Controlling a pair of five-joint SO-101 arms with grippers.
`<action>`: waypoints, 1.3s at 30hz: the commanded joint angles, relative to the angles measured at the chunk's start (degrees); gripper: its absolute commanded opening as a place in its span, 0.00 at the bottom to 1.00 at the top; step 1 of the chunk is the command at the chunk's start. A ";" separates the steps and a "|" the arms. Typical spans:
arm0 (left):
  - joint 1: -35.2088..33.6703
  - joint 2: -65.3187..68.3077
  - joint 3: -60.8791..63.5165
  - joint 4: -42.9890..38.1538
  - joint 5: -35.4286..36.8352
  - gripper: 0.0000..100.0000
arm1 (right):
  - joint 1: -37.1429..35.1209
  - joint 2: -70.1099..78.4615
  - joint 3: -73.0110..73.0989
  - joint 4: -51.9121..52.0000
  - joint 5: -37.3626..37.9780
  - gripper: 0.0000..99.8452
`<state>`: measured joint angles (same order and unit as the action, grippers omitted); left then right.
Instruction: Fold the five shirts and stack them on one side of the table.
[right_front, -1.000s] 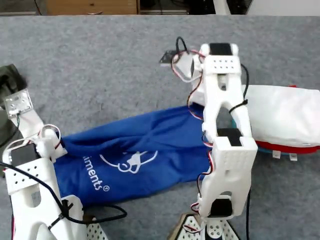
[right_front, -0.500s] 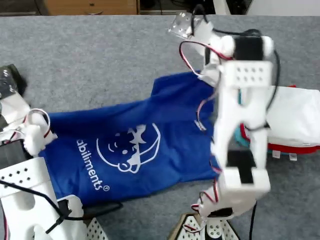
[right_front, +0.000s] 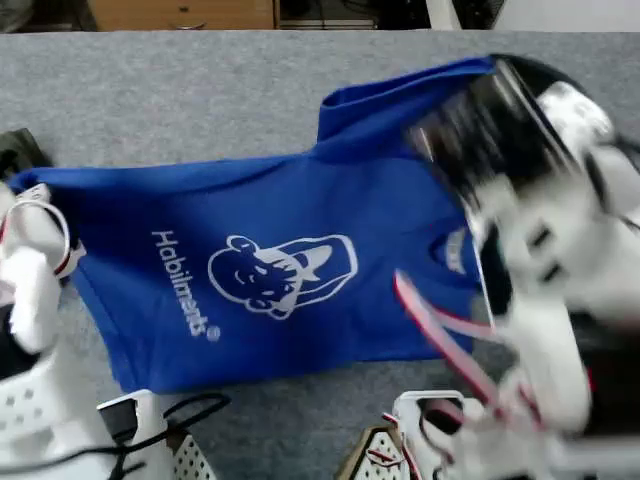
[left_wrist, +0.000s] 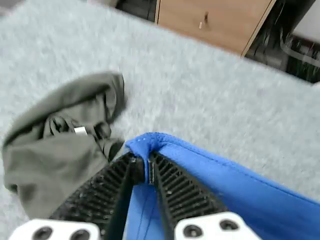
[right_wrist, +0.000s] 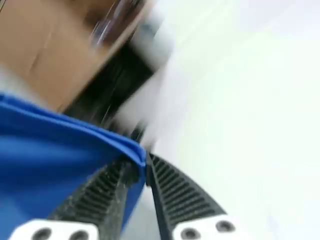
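The blue shirt hangs stretched over the grey table, print up. The left gripper is pinched tight on its corner at nine o'clock, beside a crumpled olive shirt. The right gripper is clamped on its edge at two o'clock.

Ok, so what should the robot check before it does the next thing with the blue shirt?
1. Left gripper has hold of the blue shirt: ok, shut on a folded edge.
2. Right gripper has hold too: ok, shut on another edge.
3. Shirt spread out, not bunched: ok, the white print shows whole in the high view.
4. Olive shirt out of the way: not ok, it lies crumpled close beside the left gripper and might get dragged along.
5. Right end of the blue shirt down on the table: not ok, the right gripper holds it up in the air.
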<state>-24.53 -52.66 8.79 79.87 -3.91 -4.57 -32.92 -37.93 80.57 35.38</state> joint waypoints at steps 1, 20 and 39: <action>0.79 -0.31 -11.52 4.48 0.44 0.02 | -0.31 -3.65 -1.54 -6.68 -0.70 0.00; 0.09 -0.92 -35.16 11.96 -0.09 0.02 | -0.13 -9.36 -1.01 -32.79 2.02 0.01; -4.31 -7.96 -20.48 18.81 -0.09 0.02 | -0.48 -9.36 3.65 -36.48 5.27 0.01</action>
<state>-26.37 -58.02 -15.56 98.59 -3.91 -4.66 -42.51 -35.82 45.41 40.04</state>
